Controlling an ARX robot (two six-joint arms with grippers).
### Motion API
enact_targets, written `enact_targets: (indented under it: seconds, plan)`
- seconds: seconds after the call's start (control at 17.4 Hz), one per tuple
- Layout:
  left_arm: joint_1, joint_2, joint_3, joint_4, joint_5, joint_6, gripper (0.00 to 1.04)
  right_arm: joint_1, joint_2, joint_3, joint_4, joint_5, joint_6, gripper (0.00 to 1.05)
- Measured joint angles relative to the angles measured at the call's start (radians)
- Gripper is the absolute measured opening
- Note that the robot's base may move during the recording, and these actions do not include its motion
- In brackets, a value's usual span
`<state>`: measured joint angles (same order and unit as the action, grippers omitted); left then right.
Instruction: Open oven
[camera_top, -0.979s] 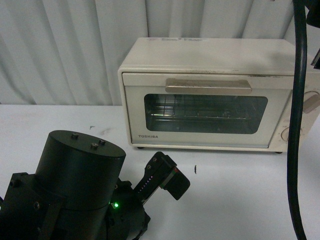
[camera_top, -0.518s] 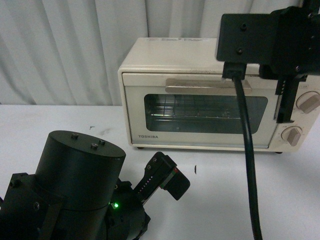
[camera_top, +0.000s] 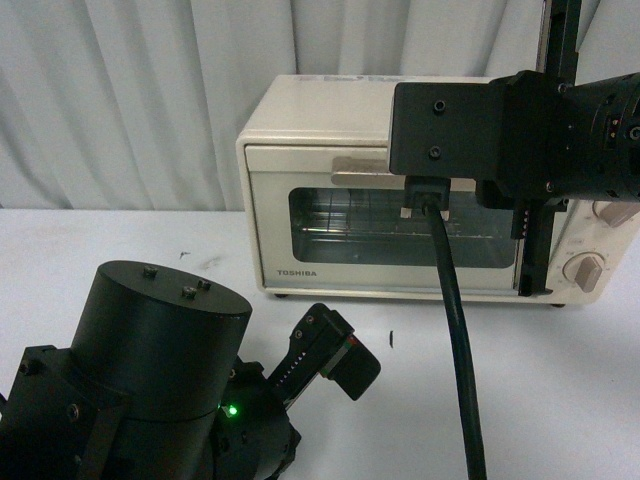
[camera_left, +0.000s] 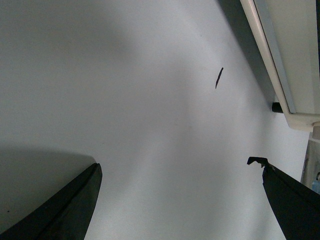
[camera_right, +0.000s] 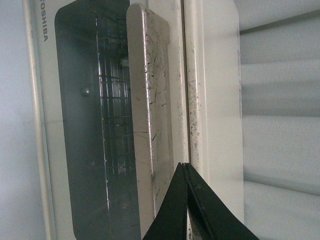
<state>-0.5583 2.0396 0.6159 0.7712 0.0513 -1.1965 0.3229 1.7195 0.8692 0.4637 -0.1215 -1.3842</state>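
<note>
The cream TOSHIBA oven (camera_top: 320, 215) stands at the back of the white table, its glass door shut. The left end of its beige bar handle (camera_top: 358, 168) shows; two knobs show at the right. My right arm's black wrist block (camera_top: 490, 130) hangs in front of the handle's right part and hides the fingers there. In the right wrist view my right gripper (camera_right: 185, 166) is shut and empty, its tips at the handle (camera_right: 150, 110), by the seam above the door. The wire rack (camera_right: 117, 115) shows behind the glass. My left gripper (camera_left: 176, 163) is open over bare table.
The left arm's big black body (camera_top: 160, 370) fills the near left of the table (camera_top: 560, 400). A black cable (camera_top: 460, 340) hangs from the right wrist down across the oven front. The oven's lower front corner (camera_left: 285, 55) lies beside the left gripper. Curtains stand behind.
My right arm has swung in from the right edge and moved left across the oven front, now covering the handle's right part. The left arm and oven door have not moved.
</note>
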Motion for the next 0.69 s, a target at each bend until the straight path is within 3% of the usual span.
enact_targets:
  seconds: [0.69]
  plan:
    - [0.000, 0.000, 0.000, 0.000, 0.000, 0.000, 0.98, -0.030, 0.048, 0.042, -0.055, -0.016, 0.036, 0.02]
